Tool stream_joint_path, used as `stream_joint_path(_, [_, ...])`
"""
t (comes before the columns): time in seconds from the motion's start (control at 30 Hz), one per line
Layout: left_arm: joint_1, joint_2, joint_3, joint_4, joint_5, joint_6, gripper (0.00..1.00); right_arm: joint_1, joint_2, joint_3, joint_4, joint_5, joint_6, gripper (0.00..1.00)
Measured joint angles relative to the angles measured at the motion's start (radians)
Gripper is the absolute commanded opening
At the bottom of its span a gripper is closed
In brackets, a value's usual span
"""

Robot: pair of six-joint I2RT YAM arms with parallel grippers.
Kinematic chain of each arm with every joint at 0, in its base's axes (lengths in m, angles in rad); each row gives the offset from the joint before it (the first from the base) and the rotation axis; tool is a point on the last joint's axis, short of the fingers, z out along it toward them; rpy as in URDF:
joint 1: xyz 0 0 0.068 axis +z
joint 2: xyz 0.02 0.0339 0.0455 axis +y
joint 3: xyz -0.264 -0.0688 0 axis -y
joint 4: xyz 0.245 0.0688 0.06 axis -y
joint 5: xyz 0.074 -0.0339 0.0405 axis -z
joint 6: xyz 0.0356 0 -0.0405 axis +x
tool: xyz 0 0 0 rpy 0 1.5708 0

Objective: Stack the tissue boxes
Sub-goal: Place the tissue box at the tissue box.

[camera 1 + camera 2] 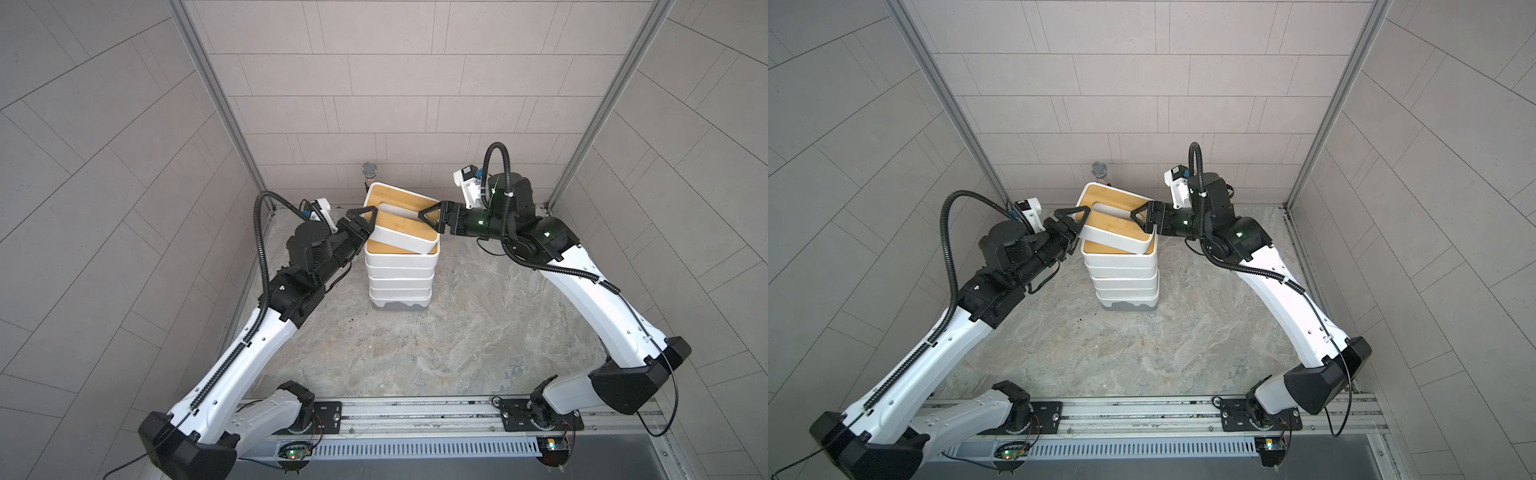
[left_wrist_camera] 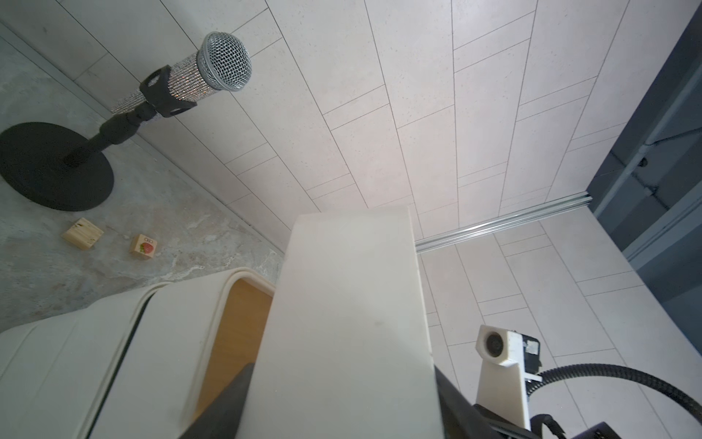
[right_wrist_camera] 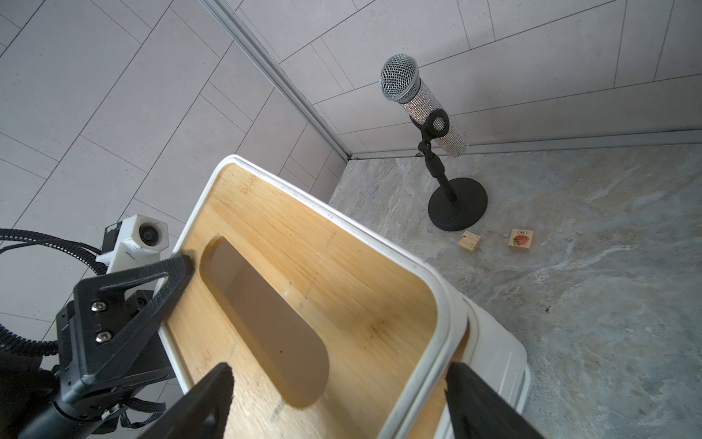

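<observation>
Marble tabletop (image 1: 415, 353) | microphone (image 1: 368, 170), wooden cubes (image 3: 469, 241) beyond stacked tissue boxes (image 1: 401, 266)

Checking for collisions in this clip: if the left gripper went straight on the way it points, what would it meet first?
The tilted top tissue box: its end already sits between the jaws of the left gripper, so any advance would probably push it toward the right gripper opposite.

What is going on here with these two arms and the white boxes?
The left gripper and the right gripper are at the two ends of a bamboo-lidded tissue box. It hangs tilted and askew over the stack of other boxes, not yet seated. Whether either gripper clamps it is unclear.
</observation>
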Motion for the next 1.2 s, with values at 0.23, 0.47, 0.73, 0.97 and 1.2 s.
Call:
stream_joint_path(0.23, [0.000, 0.005, 0.018, -0.061, -0.026, 0.050, 0.79, 0.000, 0.000, 0.000, 0.000, -0.005, -0.004, 0.84])
stream_joint_path(0.47, [0.000, 0.006, 0.018, -0.103, -0.060, 0.086, 0.81, 0.000, 0.000, 0.000, 0.000, -0.013, -0.007, 0.79])
stream_joint_path(0.73, [0.000, 0.006, 0.019, -0.120, -0.086, 0.113, 0.83, 0.000, 0.005, 0.000, 0.000, -0.016, -0.015, 0.75])
stream_joint_path(0.97, [0.000, 0.005, 0.030, -0.146, -0.102, 0.128, 0.86, 0.000, 0.009, 0.000, -0.001, -0.018, -0.024, 0.68])
stream_joint_path(1.2, [0.000, 0.005, 0.030, -0.160, -0.114, 0.143, 0.92, 0.000, 0.011, -0.002, -0.003, -0.018, -0.028, 0.65])
